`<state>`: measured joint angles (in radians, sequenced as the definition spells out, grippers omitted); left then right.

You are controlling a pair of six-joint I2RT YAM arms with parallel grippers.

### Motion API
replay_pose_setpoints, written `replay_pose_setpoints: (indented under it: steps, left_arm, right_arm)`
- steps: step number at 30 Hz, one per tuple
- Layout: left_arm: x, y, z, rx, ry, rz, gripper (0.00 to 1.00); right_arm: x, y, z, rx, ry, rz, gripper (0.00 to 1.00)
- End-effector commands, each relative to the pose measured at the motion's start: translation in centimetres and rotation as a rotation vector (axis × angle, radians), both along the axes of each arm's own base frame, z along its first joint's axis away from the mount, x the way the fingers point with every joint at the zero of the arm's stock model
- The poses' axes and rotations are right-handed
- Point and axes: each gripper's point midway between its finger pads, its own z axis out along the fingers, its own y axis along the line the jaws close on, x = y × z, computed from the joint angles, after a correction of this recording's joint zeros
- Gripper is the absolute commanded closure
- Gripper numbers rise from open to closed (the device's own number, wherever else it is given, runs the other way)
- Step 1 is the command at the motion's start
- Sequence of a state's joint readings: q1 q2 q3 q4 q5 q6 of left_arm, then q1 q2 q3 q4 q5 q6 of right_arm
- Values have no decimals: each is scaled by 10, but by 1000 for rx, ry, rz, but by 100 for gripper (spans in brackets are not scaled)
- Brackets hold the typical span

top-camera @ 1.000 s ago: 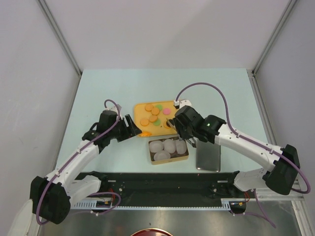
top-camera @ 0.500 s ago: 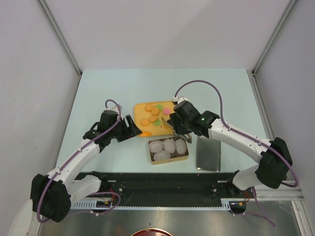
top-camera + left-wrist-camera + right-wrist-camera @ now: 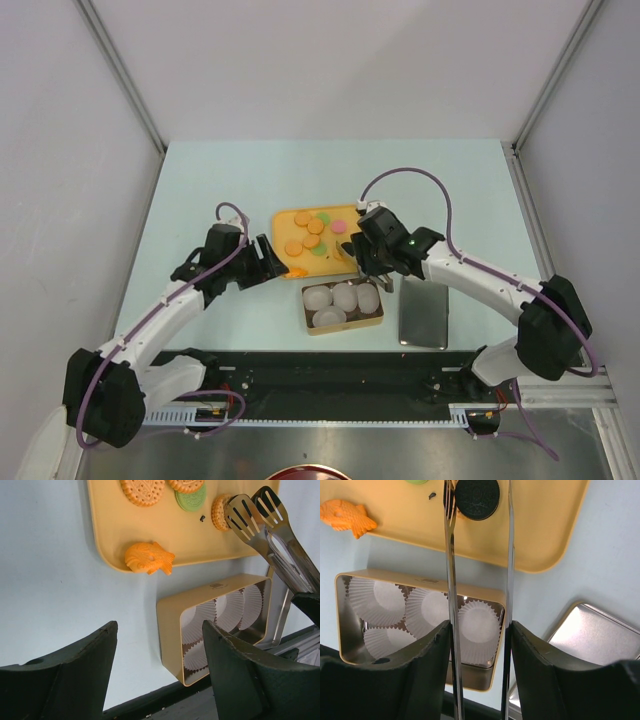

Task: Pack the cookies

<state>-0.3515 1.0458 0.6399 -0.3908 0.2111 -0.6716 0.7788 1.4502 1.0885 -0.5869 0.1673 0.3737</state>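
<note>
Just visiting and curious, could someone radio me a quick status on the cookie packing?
Left gripper open, empty. Right gripper shut on tongs, tips at black cookie on tray. Tin holds only paper cups. Nothing blocking.

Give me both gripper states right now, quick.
Left gripper: open, holding nothing.
Right gripper: shut on the tongs; the tong arms are apart, nothing pinched.

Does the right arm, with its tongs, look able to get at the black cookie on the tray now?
Probably yes. The black cookie lies bare on an orange cookie on the yellow tray, between the open blades of the tongs that the right hand grips; nothing covers it.
</note>
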Motion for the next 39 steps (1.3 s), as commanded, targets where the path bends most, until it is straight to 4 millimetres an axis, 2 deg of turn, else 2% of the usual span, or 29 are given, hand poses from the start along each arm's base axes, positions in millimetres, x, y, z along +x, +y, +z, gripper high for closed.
replay_pose_setpoints:
  steps: [1,6,12,16,21,28,34,38,39]
  left_arm:
    - [10,-3,13,2,-55,-10,26]
    - [9,-2,11,6,-50,-8,26]
    - [10,-1,12,6,-53,-5,26]
    - [10,-1,13,7,-56,-5,26]
    - [10,-1,13,8,-57,-2,26]
    - [10,0,14,11,-58,-3,26]
    - [8,2,14,16,-62,0,26]
    - [8,1,12,14,-56,-3,26]
    - [8,1,10,14,-53,-2,26]
  right_arm:
    - [6,8,0,39,-7,-4,48]
    - [8,9,-1,47,-10,-2,53]
    - [9,7,9,59,-31,-10,65]
    - [8,4,28,80,-70,-24,67]
    - [-3,-5,54,83,-115,-32,68]
    - [-32,-14,74,94,-120,-23,69]
    - [-75,-38,78,101,-97,-72,71]
    - [-97,-49,73,114,-81,-107,71]
    - [-103,-51,67,106,-68,-102,71]
